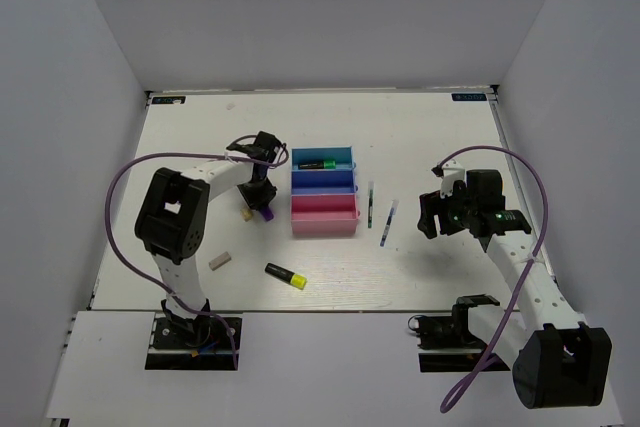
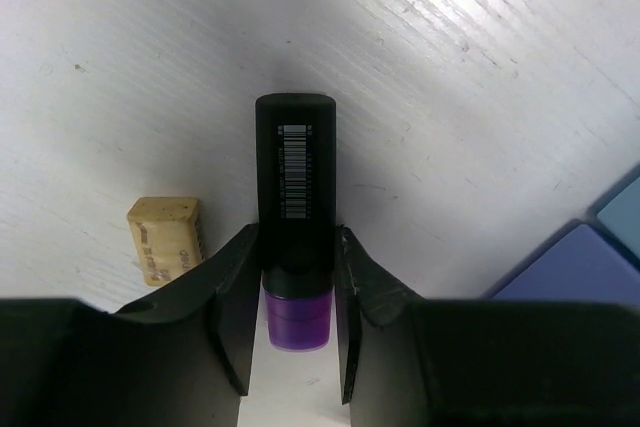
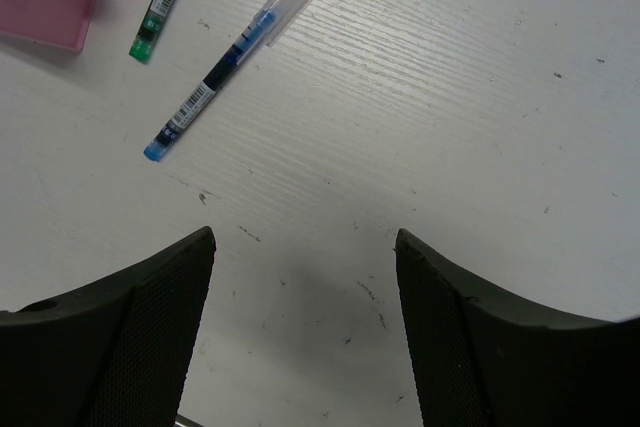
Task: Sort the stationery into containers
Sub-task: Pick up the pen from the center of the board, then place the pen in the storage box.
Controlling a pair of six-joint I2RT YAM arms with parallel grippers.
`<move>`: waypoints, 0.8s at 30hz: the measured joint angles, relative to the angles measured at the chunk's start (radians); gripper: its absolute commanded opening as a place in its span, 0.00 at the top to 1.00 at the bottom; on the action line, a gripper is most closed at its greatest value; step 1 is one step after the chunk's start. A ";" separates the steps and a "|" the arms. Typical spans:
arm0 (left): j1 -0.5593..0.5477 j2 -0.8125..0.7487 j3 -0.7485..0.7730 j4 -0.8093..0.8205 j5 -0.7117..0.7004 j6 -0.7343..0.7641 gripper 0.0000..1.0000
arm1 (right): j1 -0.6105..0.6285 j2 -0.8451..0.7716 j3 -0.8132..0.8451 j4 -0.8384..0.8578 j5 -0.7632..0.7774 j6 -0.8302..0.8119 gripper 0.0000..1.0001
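Scuffed white table (image 1: 430,137), grey walls (image 1: 300,17). Left gripper (image 2: 297,247) clamps purple highlighter (image 2: 296,167); right gripper (image 3: 303,242) gapes wide near right edge.

My left fingers (image 2: 232,317) are black. The highlighter (image 2: 296,197) is black too, with a white barcode and a purple end. The eraser (image 2: 166,238) is beige. My right fingers (image 3: 130,347) are black, their pads finely dotted. The blue pen (image 3: 228,65) has a black middle and a clear cap; the green pen (image 3: 160,2) has a green tip. The teal bin (image 1: 346,155), blue bin (image 1: 322,181) and pink bin (image 1: 324,217) are each one flat colour. The table (image 1: 430,147) is white with faint grain.
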 measured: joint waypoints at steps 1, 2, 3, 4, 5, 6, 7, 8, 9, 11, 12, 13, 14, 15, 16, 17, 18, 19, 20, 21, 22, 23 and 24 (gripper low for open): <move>-0.006 0.000 0.002 0.000 -0.005 0.015 0.98 | 0.000 0.000 0.000 0.000 0.000 0.000 0.25; -0.009 0.000 0.004 0.000 -0.008 0.026 0.98 | 0.000 0.000 0.000 0.000 0.000 0.000 0.25; -0.015 0.000 0.013 -0.010 -0.014 0.044 0.98 | 0.000 0.000 0.000 0.000 0.000 0.000 0.25; -0.023 -0.004 0.023 -0.014 -0.020 0.060 0.99 | 0.000 0.000 0.000 0.000 0.000 0.000 0.25; -0.033 -0.011 0.039 -0.019 -0.029 0.080 0.99 | 0.000 0.000 0.000 0.000 0.000 0.000 0.25; -0.046 -0.022 0.058 -0.019 -0.035 0.095 0.99 | 0.000 0.000 0.000 0.000 0.000 0.000 0.25; -0.060 -0.035 0.080 -0.017 -0.041 0.109 1.00 | 0.000 0.001 0.000 0.000 0.000 0.000 0.25; -0.075 -0.051 0.106 -0.010 -0.047 0.125 1.00 | 0.000 0.001 0.000 0.000 0.000 0.000 0.25; -0.090 -0.066 0.131 0.000 -0.052 0.140 1.00 | 0.000 0.002 0.000 0.000 0.000 0.000 0.25; -0.119 -0.088 0.190 0.020 -0.068 0.167 1.00 | 0.000 0.003 0.000 0.000 0.000 0.000 0.25; -0.131 -0.093 0.222 0.036 -0.075 0.180 1.00 | 0.000 0.004 0.000 0.000 0.000 0.000 0.25; -0.144 -0.093 0.257 0.048 -0.082 0.195 1.00 | 0.000 0.004 0.000 0.000 0.000 0.000 0.25; -0.156 -0.089 0.288 0.063 -0.088 0.206 1.00 | 0.000 0.004 0.000 0.000 0.000 0.000 0.25; -0.165 -0.084 0.313 0.075 -0.091 0.219 1.00 | 0.000 0.005 0.000 0.000 0.000 0.000 0.25; -0.174 -0.076 0.338 0.087 -0.094 0.232 1.00 | 0.000 0.005 0.000 0.000 0.000 0.000 0.25; -0.182 -0.061 0.366 0.093 -0.097 0.247 1.00 | 0.000 0.005 0.000 0.000 0.000 0.000 0.25; -0.187 -0.045 0.390 0.104 -0.100 0.259 1.00 | 0.000 0.005 0.000 0.000 0.000 0.000 0.25; -0.194 -0.023 0.415 0.120 -0.104 0.277 1.00 | 0.000 0.005 0.000 0.000 0.000 0.000 0.25; -0.201 -0.002 0.433 0.137 -0.108 0.292 0.99 | 0.000 0.005 0.000 0.000 0.000 0.000 0.25; -0.207 0.020 0.447 0.156 -0.113 0.310 0.99 | 0.000 0.005 0.000 0.000 -0.001 0.000 0.25; -0.213 0.041 0.452 0.180 -0.118 0.332 0.99 | 0.000 0.005 0.000 0.000 -0.001 0.000 0.25; -0.218 0.059 0.451 0.202 -0.123 0.354 0.97 | 0.000 0.005 0.000 0.000 -0.001 0.000 0.25; -0.224 0.072 0.445 0.235 -0.131 0.380 0.97 | 0.000 0.005 0.000 0.000 -0.002 0.000 0.25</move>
